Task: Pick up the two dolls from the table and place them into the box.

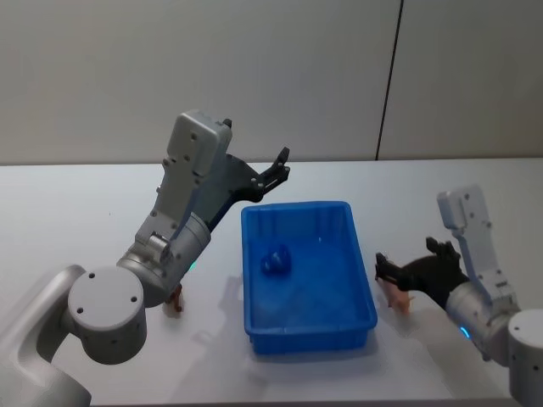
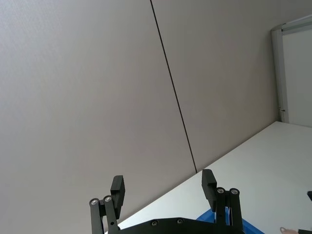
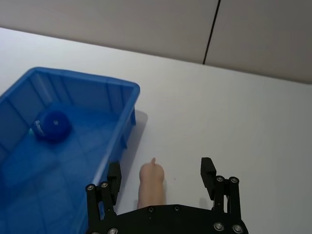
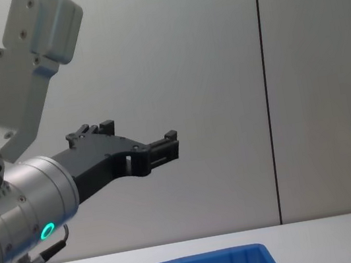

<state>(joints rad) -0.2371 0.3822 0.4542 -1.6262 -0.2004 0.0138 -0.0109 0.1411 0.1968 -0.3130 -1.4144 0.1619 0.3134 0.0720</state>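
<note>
Left tool point(image 1: 282, 164), right tool point(image 3: 160, 166) released; box point(image 1: 297, 206) holds one blue toy point(image 1: 277, 259); orange doll point(image 1: 176, 299), pink doll point(image 3: 151, 184) outside.

Soft, even light, seemingly from overhead, keeps the table point(image 1: 76, 203) bright and pale. The box point(image 1: 310, 335) throws only a faint, soft-edged shadow on its right side. The wall point(image 1: 254, 68) behind is evenly lit.

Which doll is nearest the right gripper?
The pink doll right of the box, below the open right gripper. The blue one lies in the box; the orange-brown one lies left of it.
</note>
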